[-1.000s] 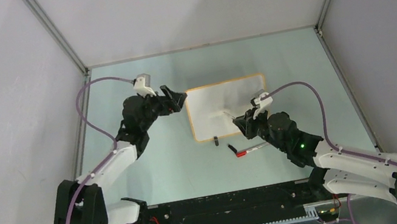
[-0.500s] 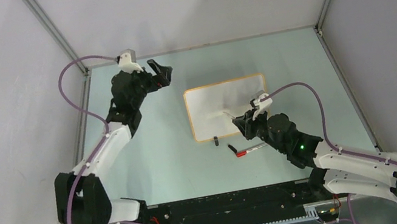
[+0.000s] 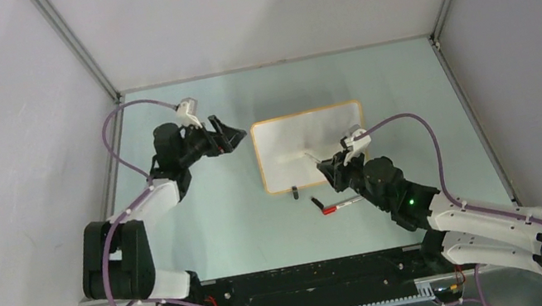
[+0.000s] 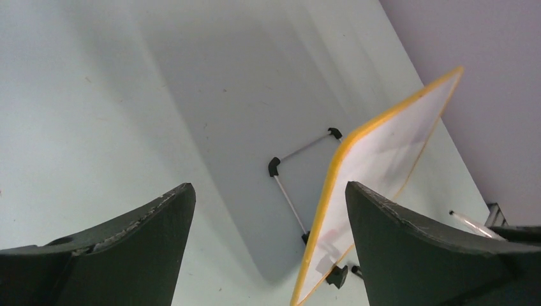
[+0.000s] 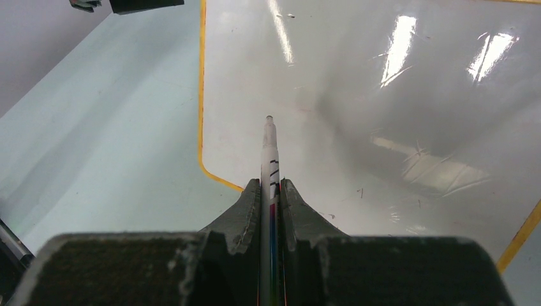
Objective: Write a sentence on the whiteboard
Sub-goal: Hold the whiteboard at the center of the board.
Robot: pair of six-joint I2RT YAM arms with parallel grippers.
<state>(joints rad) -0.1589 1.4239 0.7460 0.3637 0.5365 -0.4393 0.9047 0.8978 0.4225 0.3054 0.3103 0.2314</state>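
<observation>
**Top view.** The whiteboard is sitting about mid-table, a little toward the right edge. Its face is blank, with no stroke of the sentence showing yet.
- The left gripper is hanging just beside the board's left edge, jaws spread, carrying nothing.
- A second ago it was at the board's far-left corner. Half a second ago it was swinging off toward the table's far-left corner. Now it is coming back alongside, apart from the frame.
- The right gripper is staying put over the board's near half, pinching the marker.
- A red-ended stick is lying on the table, just off the board's near edge.

**Left wrist view.** Both fingers are standing wide apart with nothing between them. Beyond them the board is leaning tilted on a wire stand, clear of the fingers.

**Right wrist view.** The right gripper is pressing together on the marker. The tip is pointing at the board a little left of its middle. I cannot tell whether the tip is touching.

**Judgement.** Writing is not yet beginning. The left arm looks to be resettling beside the frame, so the tilted board is standing unbraced and may slide or rock under pen pressure.
</observation>
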